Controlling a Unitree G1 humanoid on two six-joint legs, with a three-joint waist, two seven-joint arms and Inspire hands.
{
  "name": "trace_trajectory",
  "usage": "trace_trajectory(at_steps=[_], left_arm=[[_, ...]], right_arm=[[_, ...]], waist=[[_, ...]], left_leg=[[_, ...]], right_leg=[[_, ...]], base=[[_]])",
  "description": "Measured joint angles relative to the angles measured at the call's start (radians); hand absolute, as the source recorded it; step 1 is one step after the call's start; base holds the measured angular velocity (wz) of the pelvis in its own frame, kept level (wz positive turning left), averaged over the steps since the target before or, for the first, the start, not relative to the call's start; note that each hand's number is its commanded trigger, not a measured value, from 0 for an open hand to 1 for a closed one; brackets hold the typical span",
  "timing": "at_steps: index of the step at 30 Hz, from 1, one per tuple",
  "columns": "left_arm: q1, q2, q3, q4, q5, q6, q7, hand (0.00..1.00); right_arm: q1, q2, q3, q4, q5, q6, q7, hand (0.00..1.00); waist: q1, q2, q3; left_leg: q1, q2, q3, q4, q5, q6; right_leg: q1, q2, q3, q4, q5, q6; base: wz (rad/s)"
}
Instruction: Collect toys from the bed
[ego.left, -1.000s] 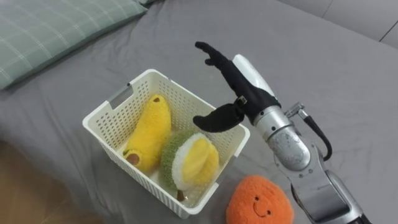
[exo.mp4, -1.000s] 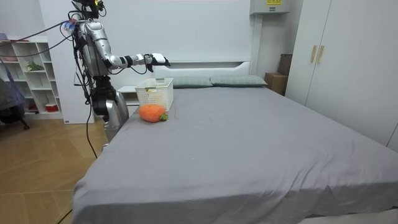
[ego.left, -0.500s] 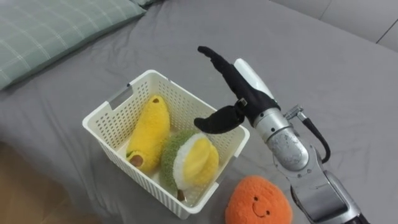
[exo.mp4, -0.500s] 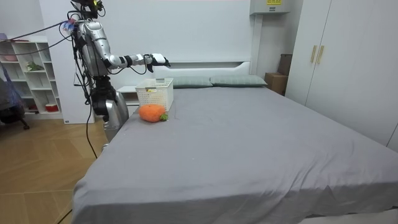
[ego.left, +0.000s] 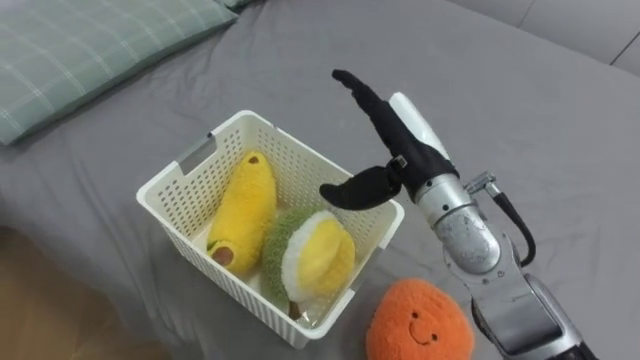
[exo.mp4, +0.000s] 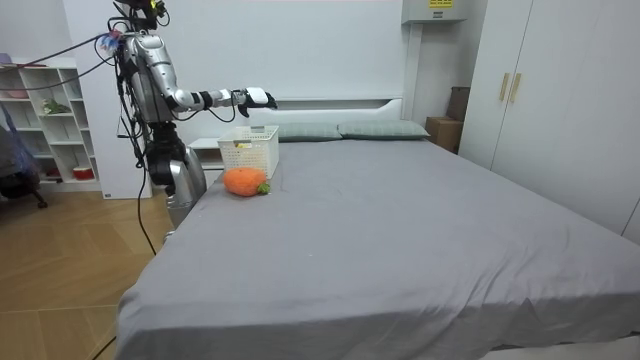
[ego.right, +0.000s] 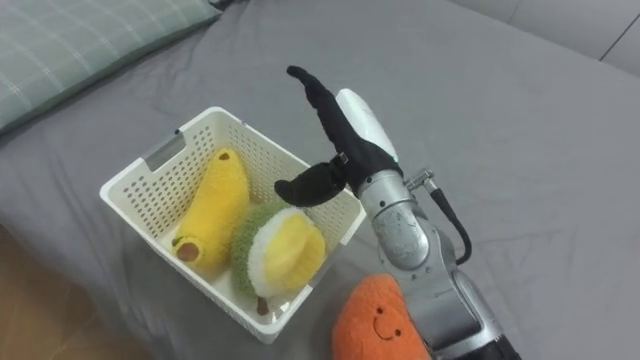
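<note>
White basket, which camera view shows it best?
The left eye view: the white basket shows whole from above, banana plush and green-yellow plush inside. The right eye view shows much the same. The room view shows its side walls, far off, contents hidden.

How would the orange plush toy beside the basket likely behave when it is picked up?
The orange plush toy looks fuzzy and stuffed, so it is probably soft, light and squeezable. Its rounded shape may roll if pushed across the bed.

A wide bed (exo.mp4: 400, 250) with a grey sheet and pale green pillows (exo.mp4: 385, 129) stands against a white wall (exo.mp4: 320, 50). Wooden floor (exo.mp4: 60, 280), white shelves (exo.mp4: 45, 125), cream wardrobe (exo.mp4: 570, 100).
</note>
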Motion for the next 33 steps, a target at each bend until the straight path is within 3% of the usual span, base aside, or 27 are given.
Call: trace_trajectory(at_steps=[5, 11, 15, 19, 27, 33], left_arm=[[0.002, 0.0, 0.002, 0.001, -0.008, 0.0, 0.0, 0.0], [0.008, -0.004, 0.001, 0.0, -0.02, 0.0, -0.001, 0.0], [0.019, -0.016, -0.001, 0.022, -0.074, -0.002, 0.0, 0.0], [0.035, -0.024, -0.001, 0.027, -0.088, -0.005, 0.003, 0.0], [0.06, -0.03, 0.011, 0.042, -0.09, -0.017, 0.038, 0.0], [0.049, -0.034, -0.001, 0.04, -0.093, -0.029, 0.041, 0.0]], right_arm=[[0.023, 0.0, -0.046, 0.0, 0.016, -0.003, -0.025, 0.0], [0.064, 0.0, -0.095, 0.0, 0.033, -0.004, -0.034, 0.0], [0.083, 0.0, -0.119, 0.066, 0.058, -0.015, -0.045, 0.0], [0.156, -0.001, -0.165, 0.088, 0.064, -0.014, -0.056, 0.0], [0.224, 0.006, -0.256, 0.165, 0.07, -0.026, -0.089, 0.0], [0.253, 0.006, -0.28, 0.192, 0.13, -0.04, -0.094, 0.0]], waist=[[-0.018, 0.008, -0.0039], [-0.055, 0.015, -0.0151], [-0.093, 0.019, -0.0144], [-0.118, 0.01, -0.0167], [-0.174, 0.01, -0.0119], [-0.193, 0.016, -0.0107]], left_leg=[[0.01, -0.001, 0.01, -0.003, 0.002, 0.003], [0.013, -0.001, 0.018, -0.011, 0.002, 0.004], [0.022, -0.001, 0.026, -0.012, 0.003, 0.005], [0.027, 0.0, 0.032, -0.013, 0.002, 0.006], [0.043, 0.002, 0.054, -0.018, -0.003, 0.009], [0.037, 0.004, 0.067, -0.019, -0.004, 0.009]], right_leg=[[0.003, -0.004, 0.0, 0.0, -0.002, 0.002], [0.003, -0.005, 0.005, 0.0, -0.003, 0.004], [0.009, -0.005, 0.018, 0.001, -0.003, 0.006], [0.008, -0.005, 0.029, 0.004, -0.004, 0.007], [0.015, -0.007, 0.04, 0.004, -0.004, 0.008], [0.008, -0.005, 0.054, 0.005, -0.003, 0.009]], base=[[-0.05], [-0.03], [-0.06], [-0.06], [-0.08], [-0.06]])
